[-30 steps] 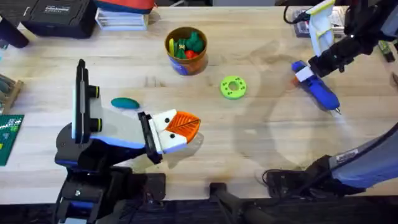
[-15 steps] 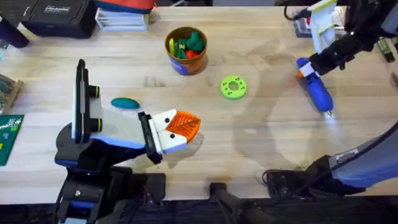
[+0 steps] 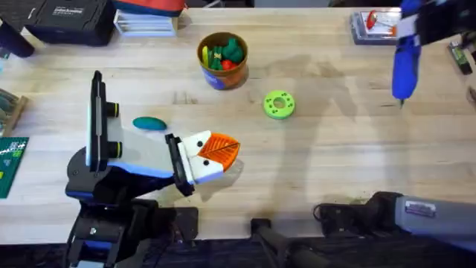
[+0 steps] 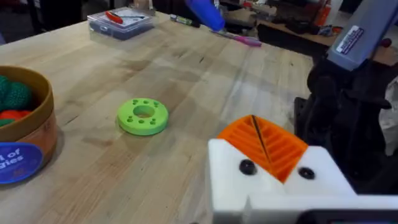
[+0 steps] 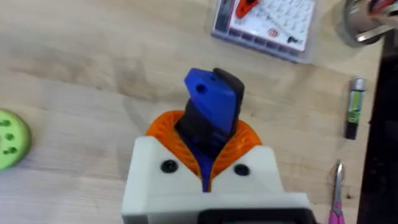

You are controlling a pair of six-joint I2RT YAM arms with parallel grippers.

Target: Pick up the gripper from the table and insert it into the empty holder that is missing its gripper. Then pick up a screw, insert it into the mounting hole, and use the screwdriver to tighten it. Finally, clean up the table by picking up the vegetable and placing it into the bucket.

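Observation:
My right gripper (image 5: 208,155) is shut on the bright blue screwdriver (image 3: 402,63), which hangs above the table's far right with its bit pointing down. The screwdriver (image 5: 211,106) sticks out between the orange pads. My left gripper (image 3: 217,152) rests low near the front left, pads pressed together and holding nothing, and appears as (image 4: 264,146) in the left wrist view. The teal vegetable (image 3: 149,123) lies on the table just behind the left arm. The yellow-orange bucket (image 3: 222,71) stands at the back centre with toys inside. The holder is in view on the left arm.
A lime-green disc (image 3: 279,104) with holes lies mid-table, right of the bucket. A clear parts box (image 3: 375,22) sits at the far right edge, with small tools (image 5: 352,115) beside it. Black cases and boxes line the back left.
The right gripper lifted the screwdriver off the table and carried it up toward the far right. It turned from lying slanted to hanging nearly upright. The left arm stayed still.

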